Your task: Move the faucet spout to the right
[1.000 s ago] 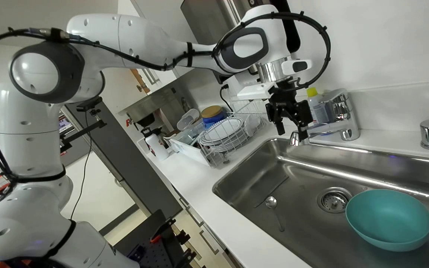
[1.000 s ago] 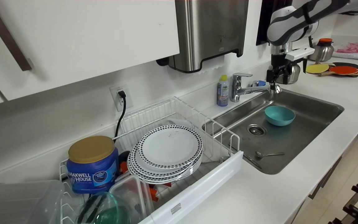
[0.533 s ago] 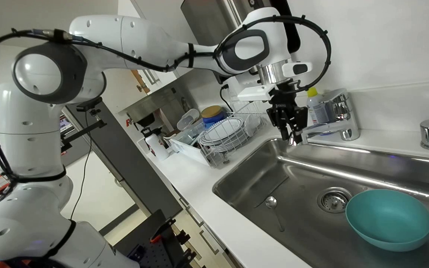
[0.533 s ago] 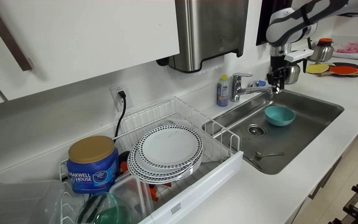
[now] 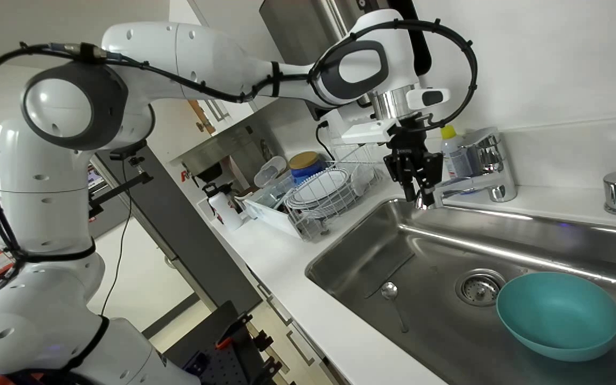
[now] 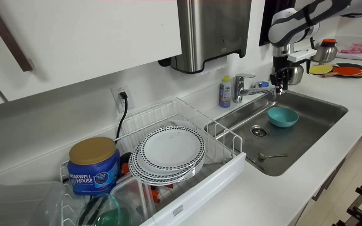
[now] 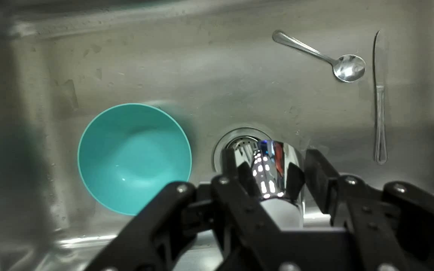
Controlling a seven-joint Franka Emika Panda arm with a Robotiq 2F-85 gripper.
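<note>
The chrome faucet spout [image 5: 468,185] reaches out from its chunky body over the back of the sink [image 5: 425,299]. In both exterior views my gripper [image 5: 419,199] points down at the spout's downturned tip. Seen from the wrist, the shiny end of the spout [image 7: 269,169] fills the space between the black fingers [image 7: 322,177], one on each side and seemingly against the metal. So the gripper [image 7: 271,160] is shut on it. Most of the tube lies behind the gripper body in the wrist view; an exterior view shows the spout [image 6: 256,90] from its far side.
A teal bowl [image 7: 134,160] sits in the sink beside the drain [image 7: 220,146]. A spoon [image 7: 347,67] and a knife [image 7: 380,101] lie on the basin floor. A spray can [image 6: 225,92] stands near the faucet body. Plates [image 6: 171,147] fill a white dish rack [image 6: 206,185].
The fingers have come together from wide apart onto the spout's tip, mostly in the first half second. The arm has shifted only slightly, and the spout looks unmoved.
</note>
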